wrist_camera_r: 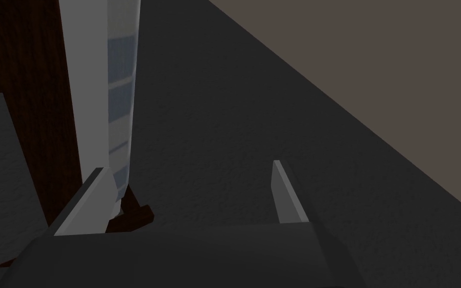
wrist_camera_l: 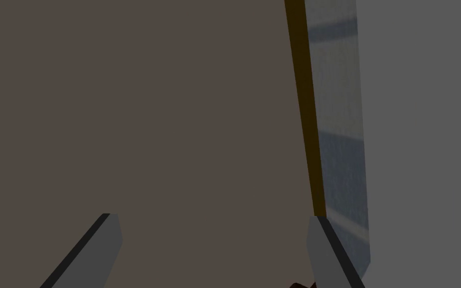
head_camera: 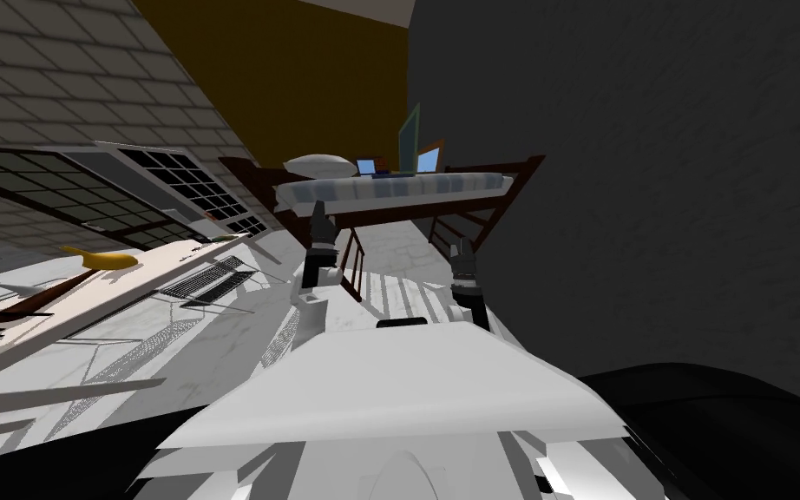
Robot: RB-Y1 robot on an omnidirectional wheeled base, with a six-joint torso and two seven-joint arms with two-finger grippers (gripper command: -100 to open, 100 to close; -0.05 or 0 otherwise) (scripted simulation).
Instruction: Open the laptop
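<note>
Along the far edge of the bed (head_camera: 442, 184), beside the pillow (head_camera: 316, 165), what seems the laptop (head_camera: 429, 161) is sitting well apart from both arms, so the left claw (head_camera: 318, 210) and right claw (head_camera: 462, 250) are hanging released and empty, likely until the approach brings them within reach.

My left gripper (head_camera: 318, 208) and right gripper (head_camera: 462, 249) are dark boxes. The left forearm (head_camera: 310, 304) is white below a black joint. Each gripper carries two thin, flat, light grey fingers (wrist_camera_l: 97, 247), blade-like, with a dark strip along one edge.
</note>
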